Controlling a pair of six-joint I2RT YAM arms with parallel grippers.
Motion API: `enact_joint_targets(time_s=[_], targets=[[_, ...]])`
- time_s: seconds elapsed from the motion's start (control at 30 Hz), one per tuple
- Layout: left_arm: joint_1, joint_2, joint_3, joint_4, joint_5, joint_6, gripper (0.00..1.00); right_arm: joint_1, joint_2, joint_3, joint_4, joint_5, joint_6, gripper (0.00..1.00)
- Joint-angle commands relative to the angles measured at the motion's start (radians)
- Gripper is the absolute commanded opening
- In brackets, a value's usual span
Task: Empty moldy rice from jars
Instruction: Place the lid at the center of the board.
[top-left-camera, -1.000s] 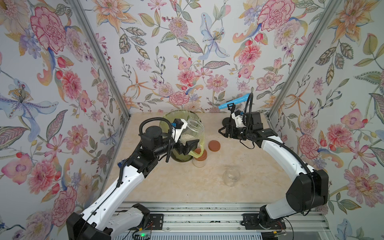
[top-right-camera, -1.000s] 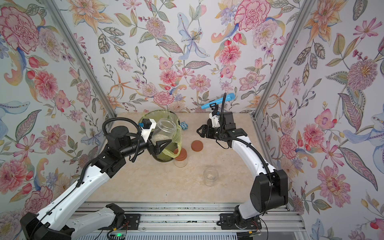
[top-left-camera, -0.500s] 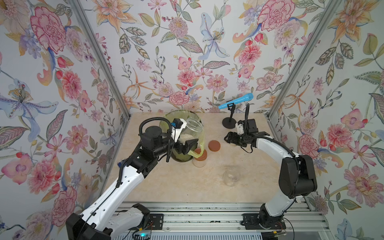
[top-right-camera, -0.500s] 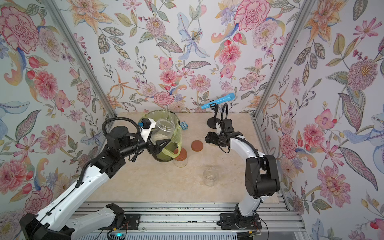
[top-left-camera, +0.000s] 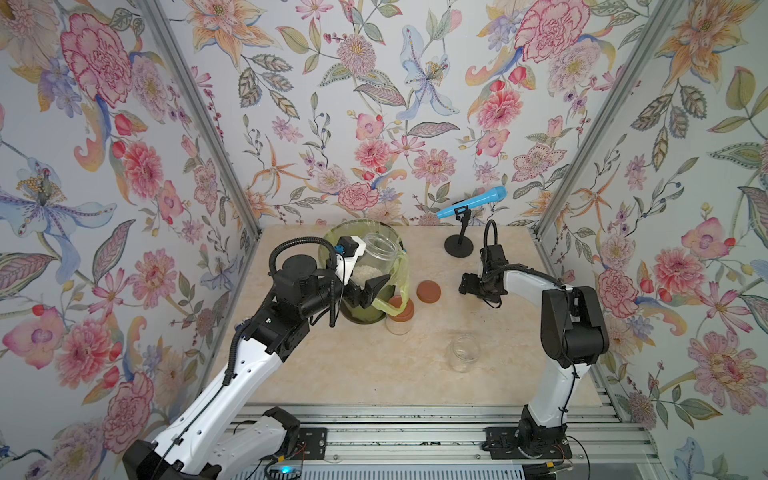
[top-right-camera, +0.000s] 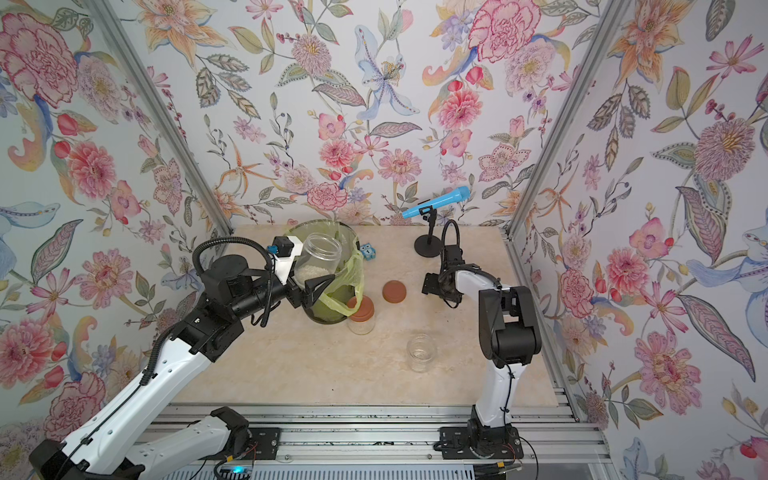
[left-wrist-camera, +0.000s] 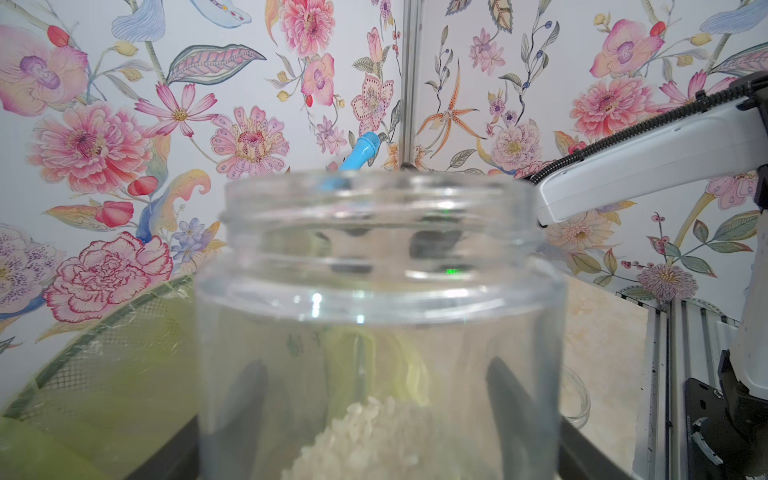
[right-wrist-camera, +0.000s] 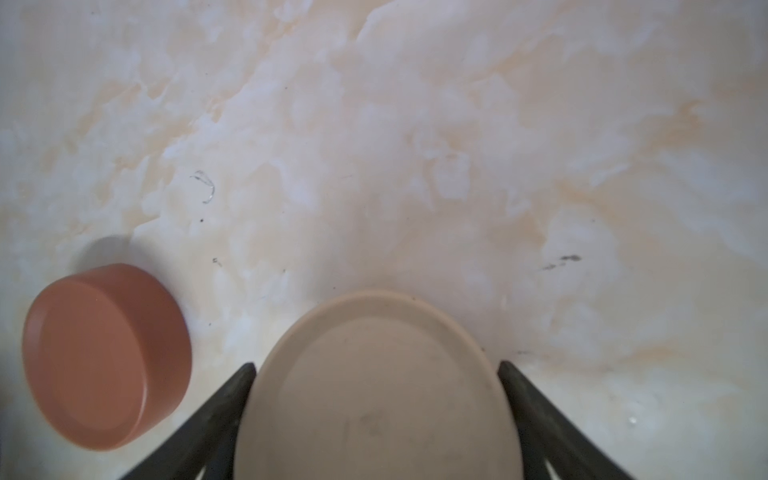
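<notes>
Heads up on where you are: your left gripper (top-left-camera: 368, 277) is clamped around the open jar (top-left-camera: 380, 253), one finger on each side of the glass, which is easy to see in the left wrist view. You've got it over the mouth of the bin (top-left-camera: 361, 311), the one lined with a yellow-green bag (top-right-camera: 347, 286), and it's tilted with its mouth toward the back wall. The rice (left-wrist-camera: 365, 436) sits in a pale heap at the gripper end, none at the rim.

Your right gripper (right-wrist-camera: 376, 386) is pinching the beige lid (right-wrist-camera: 374, 374) between its two dark fingers, low over the table (top-left-camera: 353, 374). I can't tell if the lid touches the surface. A reddish-brown lid (right-wrist-camera: 104, 357) lies flat on the table just beside it.

A second jar (top-left-camera: 400, 318) stands right against the bin with its reddish-brown lid on and rice inside, and a bag handle drapes over it. A third jar (top-left-camera: 464, 353) stands upright nearer the front, lid off, looking clear all the way through.

At the back there's a blue microphone (top-left-camera: 471, 203) on a black stand, and in a top view a small blue thing (top-right-camera: 367, 251) just right of the bin, its markings too small to read
</notes>
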Motion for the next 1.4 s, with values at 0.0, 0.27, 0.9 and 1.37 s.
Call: enact_joint_targets(time_s=[0.0, 0.27, 0.9, 1.37], targets=[[0.011, -0.023, 0.02, 0.059, -0.023, 0.007, 0.0, -0.008, 0.024, 0.053, -0.045, 0.078, 0.002, 0.51], [0.036, 0.004, 0.038, 0.058, -0.007, 0.019, 0.0, -0.005, 0.086, 0.105, -0.101, 0.105, 0.018, 0.81], [0.07, 0.029, 0.08, 0.03, 0.051, 0.009, 0.0, 0.044, -0.01, 0.229, -0.274, 0.128, 0.01, 1.0], [0.073, 0.026, 0.152, -0.082, 0.017, -0.032, 0.0, 0.179, -0.188, 0.301, -0.339, 0.018, -0.008, 1.0]])
